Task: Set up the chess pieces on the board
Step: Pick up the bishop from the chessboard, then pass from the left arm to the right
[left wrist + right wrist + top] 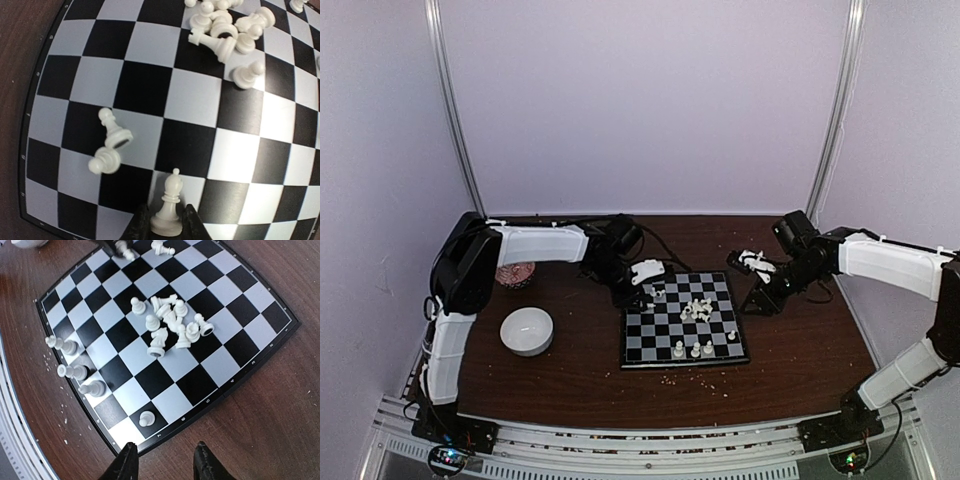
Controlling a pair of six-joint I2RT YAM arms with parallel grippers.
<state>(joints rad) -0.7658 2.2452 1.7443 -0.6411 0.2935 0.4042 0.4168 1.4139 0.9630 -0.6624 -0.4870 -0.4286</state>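
The board (682, 362) lies mid-table, black and pale grey checks. A heap of white chess pieces (698, 309) lies tumbled near its middle (170, 325), and a few stand along its near edge (70, 372). My left gripper (166, 209) is over the board's far left corner (650, 292), shut on the base of a white bishop (170, 200) lying on its side. Two fallen pieces (114, 132) lie just ahead of it. My right gripper (165, 447) hangs open over bare wood beside the board's right edge (752, 300), nothing between its fingers. A lone pawn (146, 418) stands near it.
A round white bowl (527, 330) sits left of the board. A pinkish dish (515, 273) is partly hidden behind the left arm. Crumbs (690, 378) dot the brown table in front of the board. Pale walls close in on three sides.
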